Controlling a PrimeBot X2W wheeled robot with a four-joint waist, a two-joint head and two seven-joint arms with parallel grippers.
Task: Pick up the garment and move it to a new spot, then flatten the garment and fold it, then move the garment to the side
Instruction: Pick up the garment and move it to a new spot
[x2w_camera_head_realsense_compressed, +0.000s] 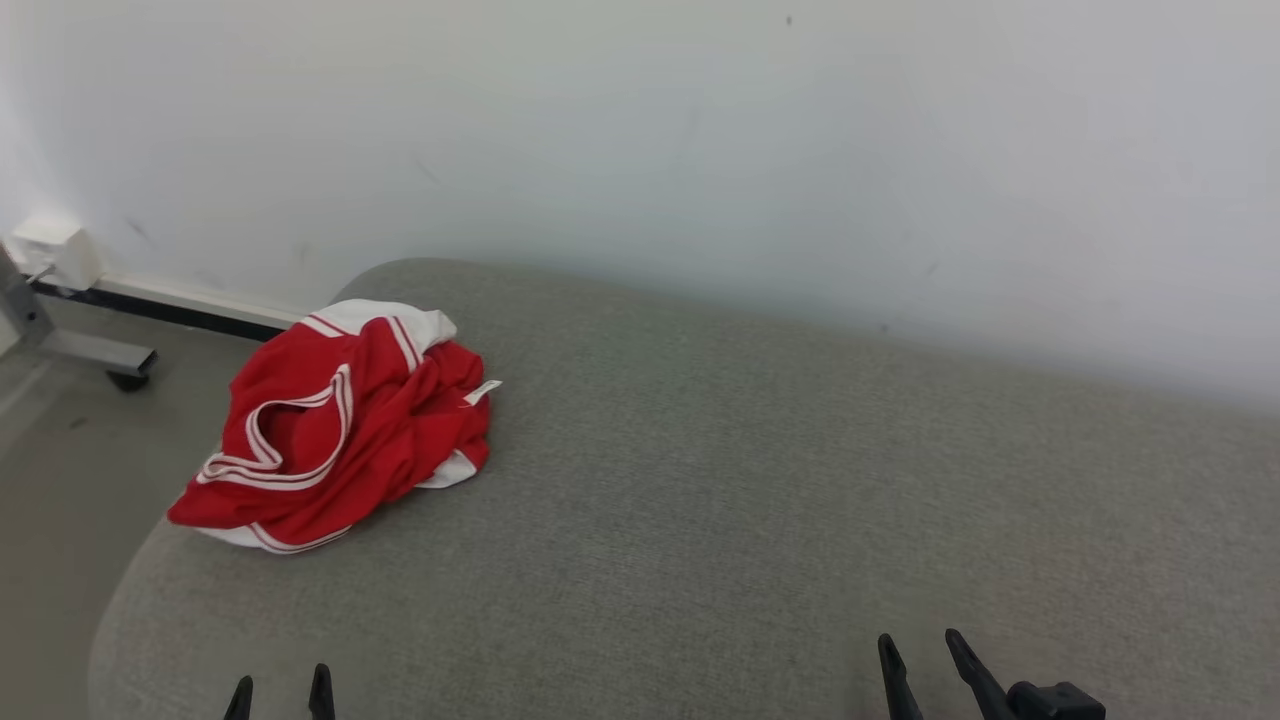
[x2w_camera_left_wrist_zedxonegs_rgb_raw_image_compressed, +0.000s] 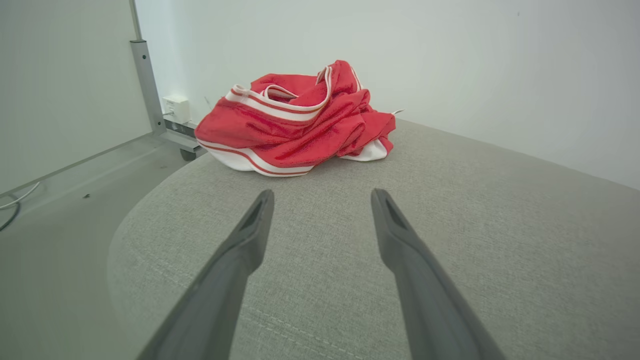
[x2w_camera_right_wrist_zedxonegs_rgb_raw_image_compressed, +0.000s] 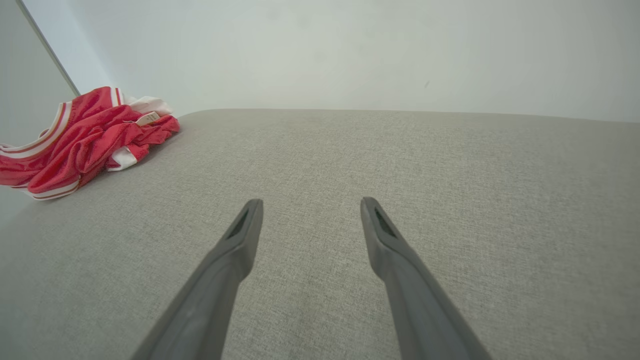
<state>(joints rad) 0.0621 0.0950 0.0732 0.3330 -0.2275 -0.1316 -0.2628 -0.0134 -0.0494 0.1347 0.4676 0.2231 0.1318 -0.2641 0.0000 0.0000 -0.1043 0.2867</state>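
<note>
A plain white wall (x2w_camera_head_realsense_compressed: 700, 150) stands well beyond the left gripper (x2w_camera_left_wrist_zedxonegs_rgb_raw_image_compressed: 322, 195), evenly lit. Beneath the gripper spreads a grey cloth-covered table (x2w_camera_head_realsense_compressed: 750, 480) with a rounded corner. To the gripper's left lies grey floor (x2w_camera_head_realsense_compressed: 60, 480), where a metal frame leg (x2w_camera_head_realsense_compressed: 90, 350) rests on a small wheel (x2w_camera_head_realsense_compressed: 128, 381) near a white box (x2w_camera_head_realsense_compressed: 55, 250), perhaps a socket, low on the wall.

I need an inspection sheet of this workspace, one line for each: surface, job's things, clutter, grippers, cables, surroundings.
Surface: grey fabric cushion, rounded left end.
Job's things: red garment with white trim, crumpled in a heap near the cushion's far left end, not held.
Clutter: nothing seen.
Grippers: left gripper open, pointing at the garment, short of it; right gripper open, over the cushion.
Cables: cable on the floor.
Surroundings: pale wall; metal frame leg; white box at the wall.
</note>
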